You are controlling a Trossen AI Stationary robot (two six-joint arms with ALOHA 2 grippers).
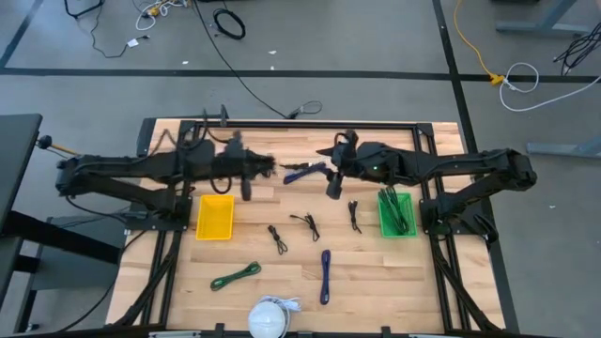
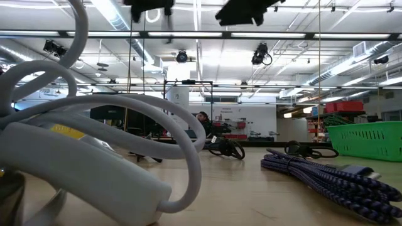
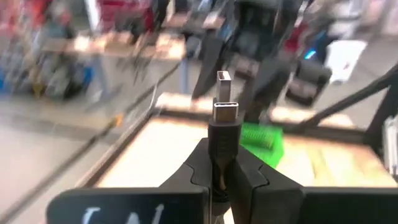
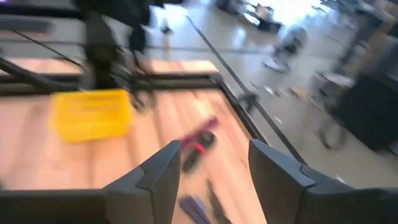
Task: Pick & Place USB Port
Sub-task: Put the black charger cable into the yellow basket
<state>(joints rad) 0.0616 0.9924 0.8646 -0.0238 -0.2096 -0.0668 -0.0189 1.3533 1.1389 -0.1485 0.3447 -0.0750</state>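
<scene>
My left gripper (image 3: 222, 154) (image 1: 272, 169) is raised above the table's far middle, pointing toward the right arm, and is shut on a black cable plug (image 3: 221, 130). The plug's metal connector tips (image 3: 224, 111) stick out forward. In the high view a dark blue cable (image 1: 304, 172) shows on the table between the two grippers. My right gripper (image 4: 214, 149) (image 1: 331, 175) is open and faces the left arm. A blurred dark and reddish piece (image 4: 199, 142) lies ahead of its fingers, untouched. The yellow bin (image 1: 214, 216) sits below and nearer. My left gripper pinches the plug's black body (image 3: 221, 140) between its two fingers. The fingers lie along the plug and come level from the table's left. The metal tips stand out past the fingertips. The plug is lifted clear of the table.
A green bin (image 1: 396, 213) holding cables sits under the right arm. Loose on the wood lie black cables (image 1: 305, 225) (image 1: 277, 237) (image 1: 354, 216), a green cable (image 1: 235, 276), a blue braided cable (image 1: 325, 274) (image 2: 326, 179) and a white cable bundle (image 1: 268, 317) (image 2: 94, 157) at the near edge.
</scene>
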